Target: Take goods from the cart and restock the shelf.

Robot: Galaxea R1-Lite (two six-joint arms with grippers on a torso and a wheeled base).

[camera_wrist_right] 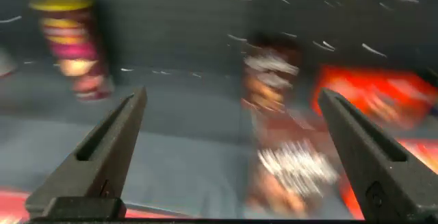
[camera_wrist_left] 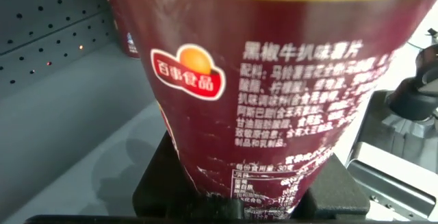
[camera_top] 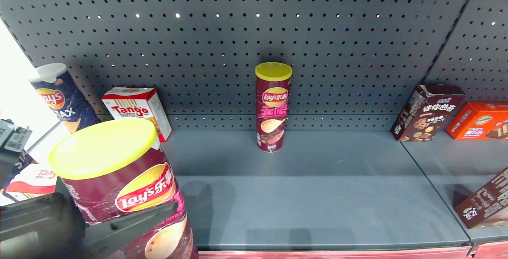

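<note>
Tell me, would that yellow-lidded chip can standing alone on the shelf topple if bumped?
Probably: the chip can is tall and narrow, so a high nudge would likely tip it. Being round, it might then roll along the flat shelf.

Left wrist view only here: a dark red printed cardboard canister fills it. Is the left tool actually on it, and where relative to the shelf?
Observer: Head view shows the left tool clamped around the yellow-lidded dark red canister, upright near the front left corner of the grey metal shelf.
Operator: Anything stocked already?
Observer: A matching yellow-lidded canister stands upright at the back centre, with bare board in front of it.
Operator: Other arm?
Observer: The right tool is open and empty, facing the shelf.
</note>
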